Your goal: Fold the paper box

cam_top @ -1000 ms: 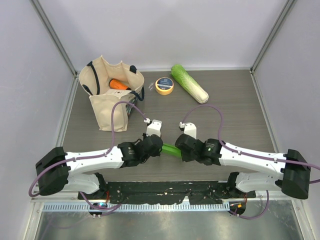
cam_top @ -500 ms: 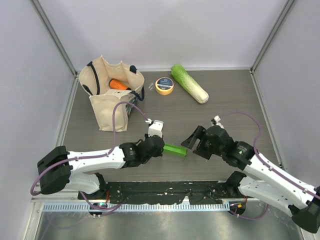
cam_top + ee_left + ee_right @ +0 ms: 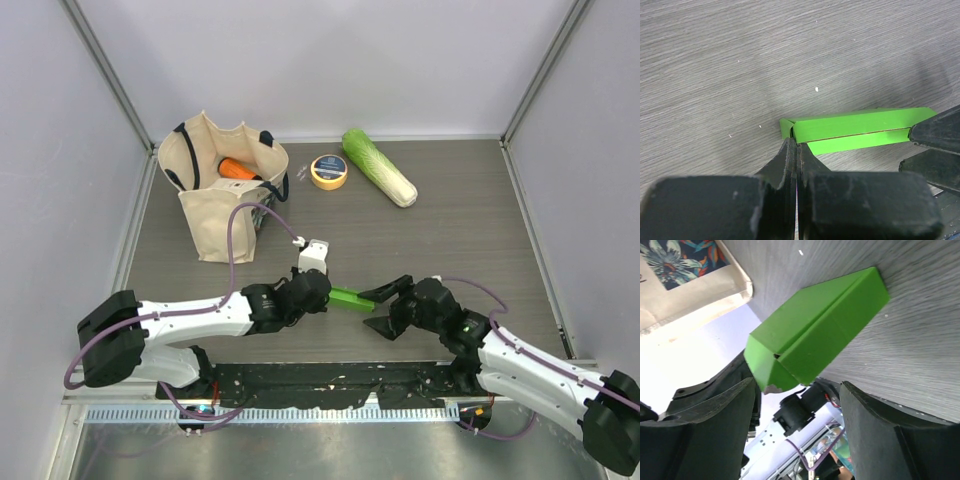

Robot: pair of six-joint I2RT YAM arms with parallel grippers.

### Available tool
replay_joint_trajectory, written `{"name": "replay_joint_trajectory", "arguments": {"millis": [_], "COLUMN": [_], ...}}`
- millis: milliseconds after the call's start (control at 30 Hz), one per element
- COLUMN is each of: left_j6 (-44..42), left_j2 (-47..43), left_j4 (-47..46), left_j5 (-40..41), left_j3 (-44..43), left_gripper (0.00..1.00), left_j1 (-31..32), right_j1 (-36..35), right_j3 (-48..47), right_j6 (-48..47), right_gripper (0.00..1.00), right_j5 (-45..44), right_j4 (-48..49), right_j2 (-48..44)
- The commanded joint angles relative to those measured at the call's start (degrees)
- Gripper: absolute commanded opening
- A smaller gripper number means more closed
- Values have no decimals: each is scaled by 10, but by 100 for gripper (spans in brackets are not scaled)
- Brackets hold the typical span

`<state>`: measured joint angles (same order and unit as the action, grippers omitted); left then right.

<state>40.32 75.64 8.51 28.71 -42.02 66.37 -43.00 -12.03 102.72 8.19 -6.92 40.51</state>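
One paper box [image 3: 351, 299], lengthwise left-right

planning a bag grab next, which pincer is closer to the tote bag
Left. The left pincer, shut on the paper box, is down-right of the tote bag; the right pincer, open at the box's far end, is farther right.

The paper box [image 3: 350, 299] is bright green, the wood-grain surface [image 3: 470, 220] grey-brown, the bag [image 3: 215, 220] cream with black straps, the item [image 3: 237, 168] in it orange, the tape roll [image 3: 328, 171] yellow, the cabbage [image 3: 380, 168] pale green, and the left end effector [image 3: 796, 150] and right end effector [image 3: 799, 405] black.
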Motion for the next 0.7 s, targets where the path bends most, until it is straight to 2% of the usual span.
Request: {"name": "replay_joint_trajectory", "arguments": {"millis": [0, 100, 400, 500, 667], "left_j6": [12, 12, 20, 21, 26], "left_j2": [17, 20, 20, 21, 21], "left_j4": [55, 56, 62, 63, 63], "left_j5": [-28, -28, -23, -23, -22], "left_j3": [2, 0, -3, -5, -5], "left_gripper": [0, 0, 0, 0, 0], "left_j1": [7, 8, 13, 16, 17], "right_j1": [2, 2, 2, 3, 2], "right_j3": [-2, -25, -26, -22, -8], "right_j6": [49, 30, 71, 76, 79], "right_gripper": [73, 76, 78, 76, 65], "right_j5": [-1, -7, -69, -77, -76], "right_j4": [94, 57, 57, 62, 104], "right_j2": [-11, -7, 20, 36, 62]}}
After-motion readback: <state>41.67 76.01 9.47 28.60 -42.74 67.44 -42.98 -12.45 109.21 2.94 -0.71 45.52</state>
